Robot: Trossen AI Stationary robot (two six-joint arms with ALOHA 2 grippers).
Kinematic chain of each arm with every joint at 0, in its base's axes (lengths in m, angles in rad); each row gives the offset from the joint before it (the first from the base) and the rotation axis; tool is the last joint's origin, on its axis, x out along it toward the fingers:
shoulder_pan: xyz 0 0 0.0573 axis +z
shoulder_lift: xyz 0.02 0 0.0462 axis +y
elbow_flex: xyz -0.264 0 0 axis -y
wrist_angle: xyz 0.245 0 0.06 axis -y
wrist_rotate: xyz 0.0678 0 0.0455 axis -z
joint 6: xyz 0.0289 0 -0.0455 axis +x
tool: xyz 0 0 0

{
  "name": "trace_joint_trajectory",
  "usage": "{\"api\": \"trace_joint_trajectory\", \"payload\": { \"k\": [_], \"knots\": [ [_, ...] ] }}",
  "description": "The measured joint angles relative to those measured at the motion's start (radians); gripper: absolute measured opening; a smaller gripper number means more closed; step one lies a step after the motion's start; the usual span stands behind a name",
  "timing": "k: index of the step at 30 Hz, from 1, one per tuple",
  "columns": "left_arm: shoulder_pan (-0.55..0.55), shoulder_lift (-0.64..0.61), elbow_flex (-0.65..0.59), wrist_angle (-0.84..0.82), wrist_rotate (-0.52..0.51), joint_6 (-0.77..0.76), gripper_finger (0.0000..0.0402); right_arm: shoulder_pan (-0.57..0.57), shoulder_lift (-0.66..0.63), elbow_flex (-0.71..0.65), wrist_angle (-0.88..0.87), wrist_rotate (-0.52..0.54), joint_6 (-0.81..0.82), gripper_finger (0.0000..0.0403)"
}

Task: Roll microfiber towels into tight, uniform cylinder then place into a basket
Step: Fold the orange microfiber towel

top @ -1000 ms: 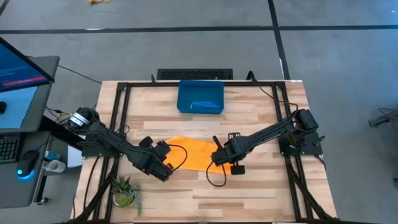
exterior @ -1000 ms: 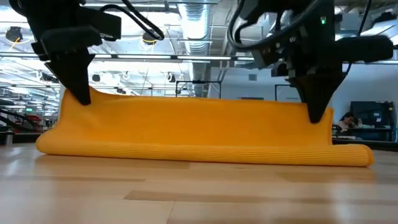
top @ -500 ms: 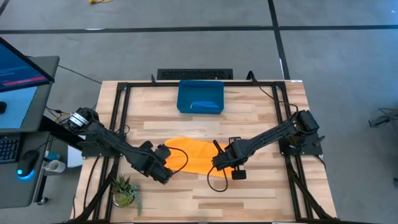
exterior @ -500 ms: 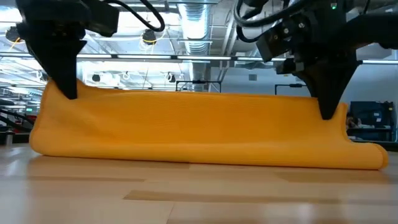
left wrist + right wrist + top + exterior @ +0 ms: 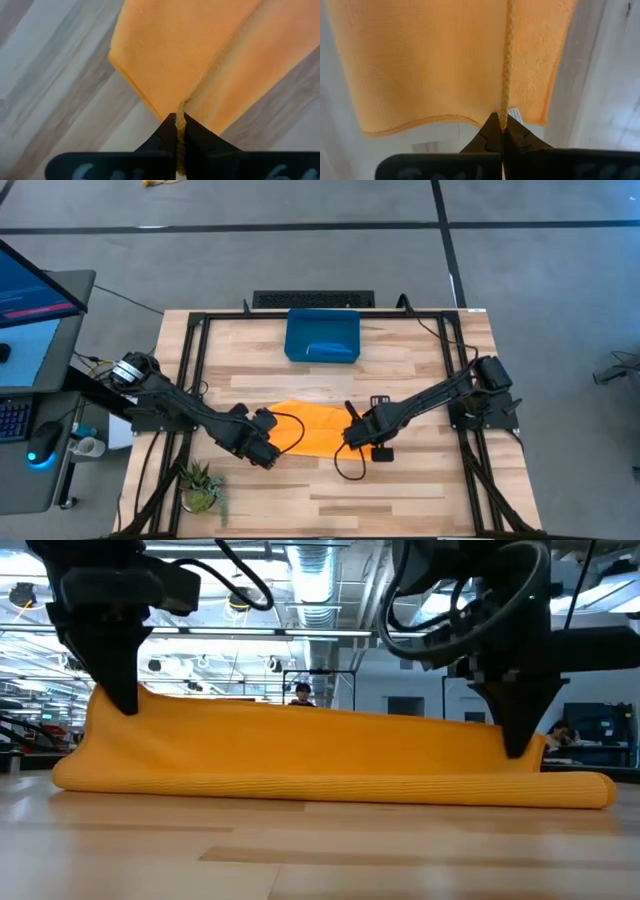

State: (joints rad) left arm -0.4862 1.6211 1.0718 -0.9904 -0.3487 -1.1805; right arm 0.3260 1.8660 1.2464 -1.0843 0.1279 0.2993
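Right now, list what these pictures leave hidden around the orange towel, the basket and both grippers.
- Orange towel, high view: both ends are covered by the left gripper and right gripper.
- Basket: the blue thing inside is too small to identify as a rolled towel; the low view hides it behind the raised cloth.
- Wrist views: the pinched hem shows, but the picture edges cut off the rest of the towel.
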Motion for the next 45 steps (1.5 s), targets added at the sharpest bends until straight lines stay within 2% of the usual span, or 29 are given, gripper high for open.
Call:
{"api": "trace_joint_trajectory", "payload": {
  "k": [18, 26, 34, 40, 45],
  "knots": [
    [0.016, 0.000, -0.017, 0.061, -0.031, 0.062, 0.0006, -0.047, 0.000, -0.011, -0.013, -0.019, 0.014, 0.0009],
    [0.017, 0.000, -0.017, 0.059, -0.057, 0.090, 0.0041, -0.059, 0.000, -0.011, -0.013, -0.022, 0.043, 0.0010],
    [0.064, 0.000, -0.017, 0.057, -0.137, 0.165, 0.0084, -0.080, 0.000, -0.011, -0.011, -0.027, 0.071, 0.0010],
    [0.110, 0.000, -0.017, 0.057, -0.134, 0.215, 0.0116, -0.089, 0.000, -0.011, -0.010, -0.046, 0.077, 0.0017],
    [0.122, 0.000, -0.017, 0.057, -0.091, 0.230, 0.0131, -0.089, 0.000, -0.011, -0.010, -0.053, 0.077, 0.0048]
  ]
}}
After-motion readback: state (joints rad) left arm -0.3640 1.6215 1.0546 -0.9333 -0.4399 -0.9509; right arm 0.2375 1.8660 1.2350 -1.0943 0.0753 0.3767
